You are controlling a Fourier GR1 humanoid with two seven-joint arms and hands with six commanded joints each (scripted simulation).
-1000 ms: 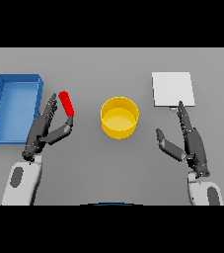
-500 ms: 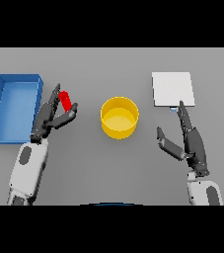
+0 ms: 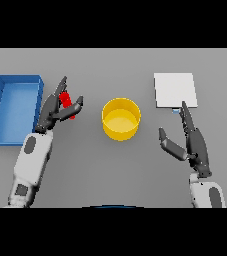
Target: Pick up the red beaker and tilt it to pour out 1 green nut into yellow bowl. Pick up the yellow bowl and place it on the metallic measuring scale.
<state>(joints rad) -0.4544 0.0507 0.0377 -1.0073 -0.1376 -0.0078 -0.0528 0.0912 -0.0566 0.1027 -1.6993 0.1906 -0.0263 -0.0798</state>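
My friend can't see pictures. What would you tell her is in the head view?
The robot's left hand reaches around a small red beaker standing beside a blue tray. A yellow bowl sits mid-table, and the open right hand rests just below a flat metallic measuring scale.

You have a single view, taken from the robot's head and looking steeply down onto the flat grey tabletop [image 3: 115, 180] in front of it. The far edge of the frame is up, the robot's near side down. Its left falls on your left: the open blue rectangular bin [image 3: 0, 107] marks the left border, and the flat pale square metallic scale [image 3: 174, 90] lies toward the upper right. The round yellow bowl [image 3: 121, 131] sits near centre. With only one camera, there is no second view to overlap.
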